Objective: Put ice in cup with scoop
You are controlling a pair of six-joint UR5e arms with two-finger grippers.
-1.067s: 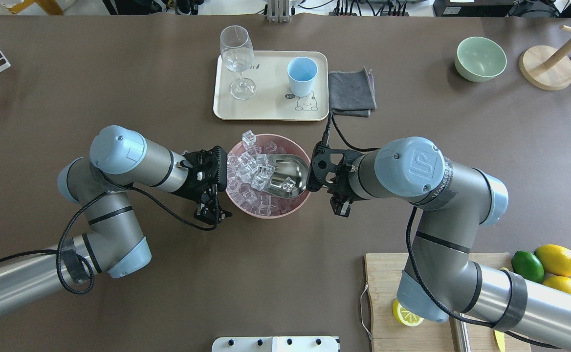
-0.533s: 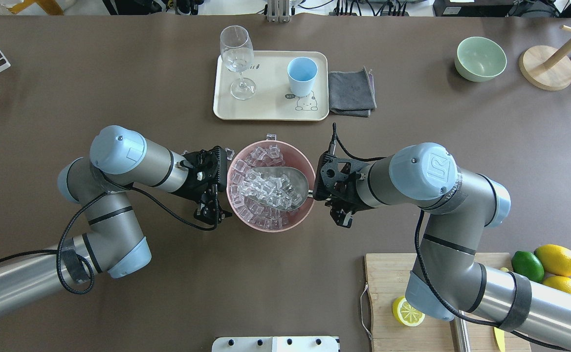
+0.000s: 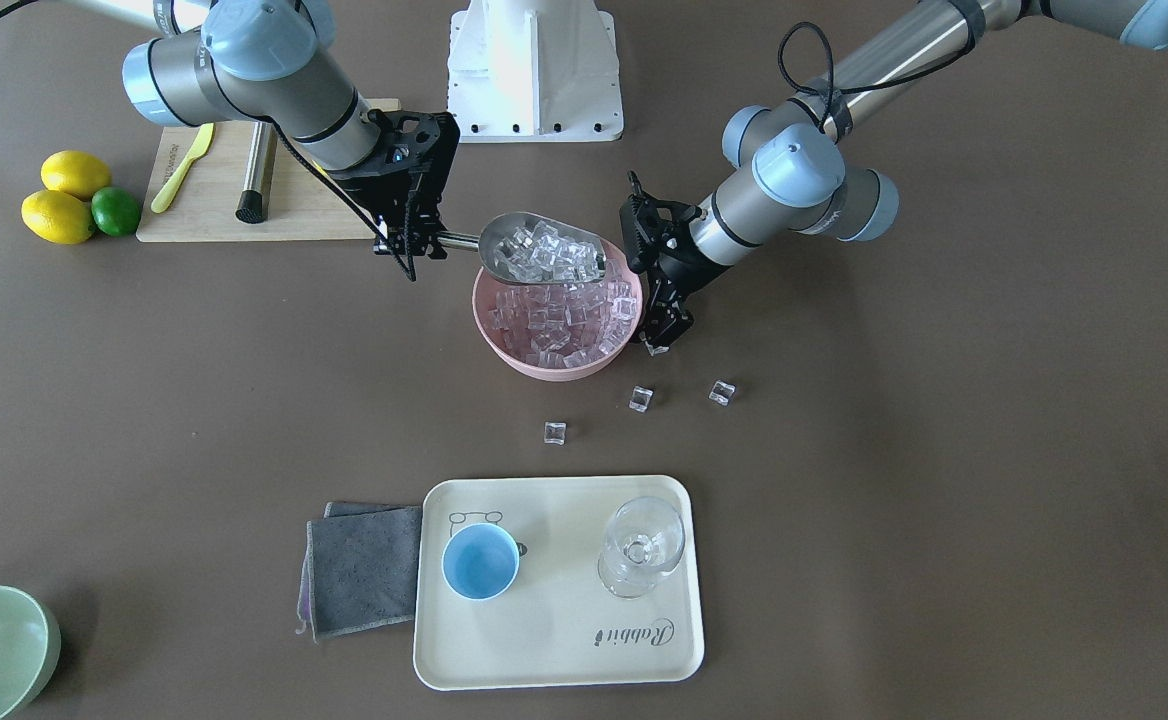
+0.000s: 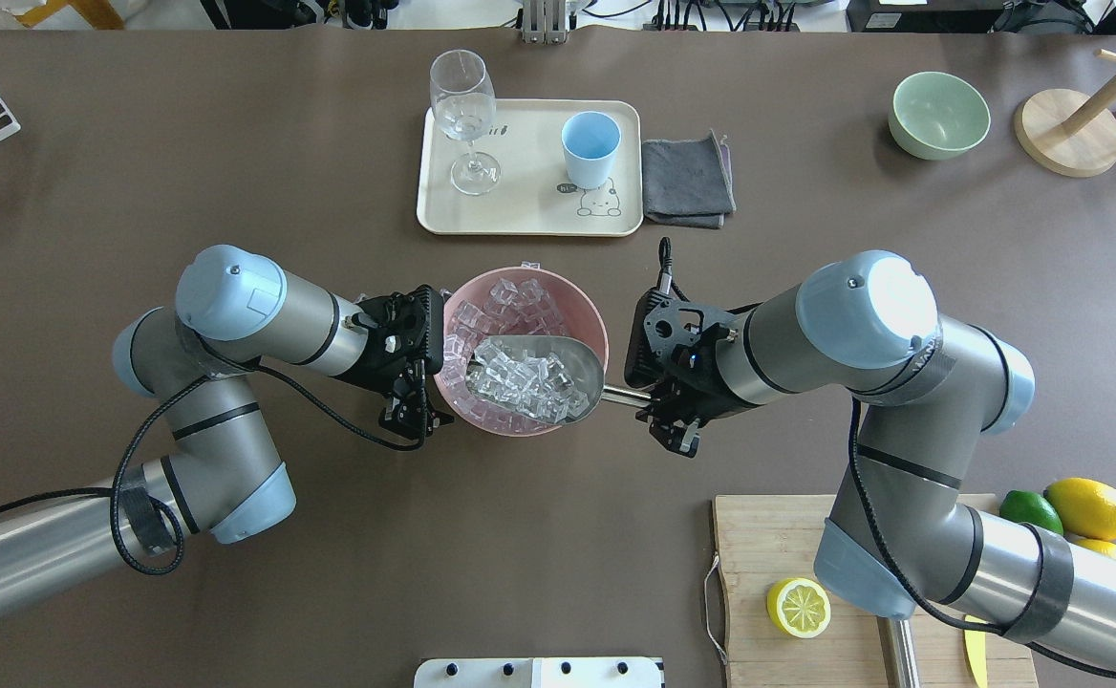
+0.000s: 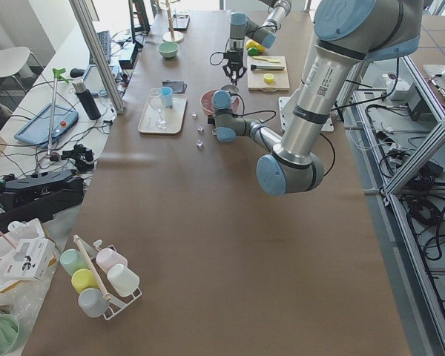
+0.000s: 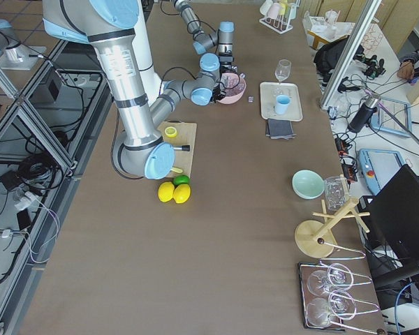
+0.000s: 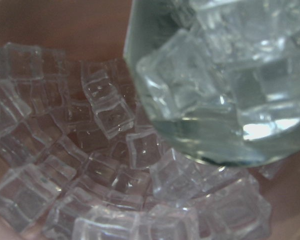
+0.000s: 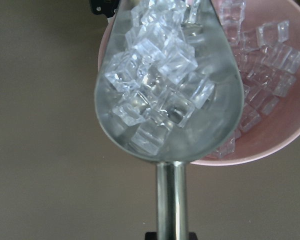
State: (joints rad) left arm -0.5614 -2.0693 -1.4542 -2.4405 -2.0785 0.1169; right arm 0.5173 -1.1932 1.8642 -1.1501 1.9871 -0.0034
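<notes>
Scoop [image 4: 569,363] heaped w/ ice [image 4: 520,377], level, trough up, lifted clear of the cubes below. Hangs over pink bowl [image 4: 582,306], approx its 4 o'clock part by overhead view, handle sticking out past rim toward 3 o'clock.

Rt gripper [image 4: 661,406] at 3 o'clock of bowl, fingers clamped on end of that handle. Rt wrist cam: handle straight down to frame bottom, trough piled full, half over bowl's edge, half over bare table.

Lt gripper [image 4: 413,406] at 9 o'clock of bowl, tips right beside rim; can't tell whether fingers pinch rim or stand apart. Lt wrist cam: only cubes in bowl plus scoop's loaded mouth, close up, blurred.

Three loose cubes [image 3: 641,398] on table at 12 o'clock side of bowl, between bowl and tray [image 4: 520,205].

Cup [image 4: 590,143], light blue, upright on tray's rt half, 12–1 o'clock from bowl, well apart from scoop. Wine glass [image 4: 462,105] upright on tray's lt half. Grey cloth [image 4: 687,182] just beside tray at its 3 o'clock. Cutting board [image 4: 759,535] w/ lemon half [image 4: 799,607] at 5 o'clock from bowl, under rt arm.
</notes>
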